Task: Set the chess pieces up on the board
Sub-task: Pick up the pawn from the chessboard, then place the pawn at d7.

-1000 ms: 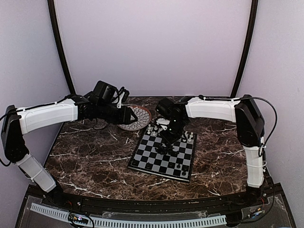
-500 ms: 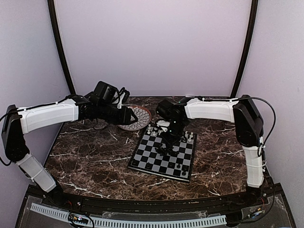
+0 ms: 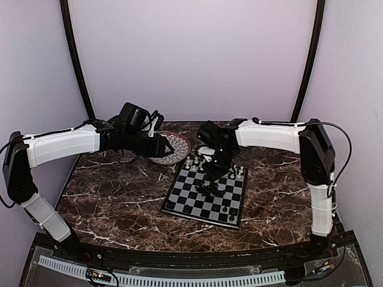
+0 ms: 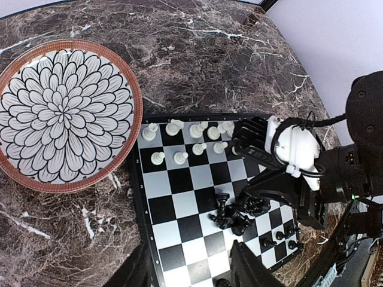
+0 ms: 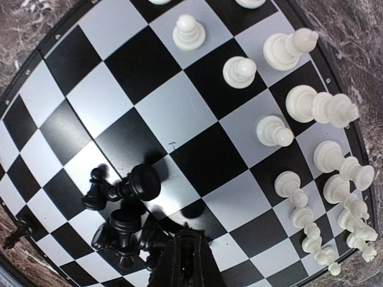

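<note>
Black-and-silver board (image 3: 190,206) lay beneath my right gripper (image 3: 209,179), seen from above. From my left wrist, my left gripper (image 4: 191,269) hung wide and empty, the board below it. From my right wrist, my right jaws had just pinched shut over the heaped black chess pieces (image 5: 122,230) directly beneath. Whether one was caught, I couldn't tell.

Right arm (image 3: 269,136) over the board (image 3: 191,206), left arm (image 3: 60,146) by plate (image 3: 178,150)

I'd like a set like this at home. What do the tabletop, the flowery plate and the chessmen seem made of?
The tabletop looks like dark brown marble or marble-look laminate, with white veins and a faint sheen. The plate is probably glazed ceramic: glossy, black petal pattern, brown rim. The white chess pieces and black chess pieces are likely moulded plastic, smooth with soft highlights.
</note>
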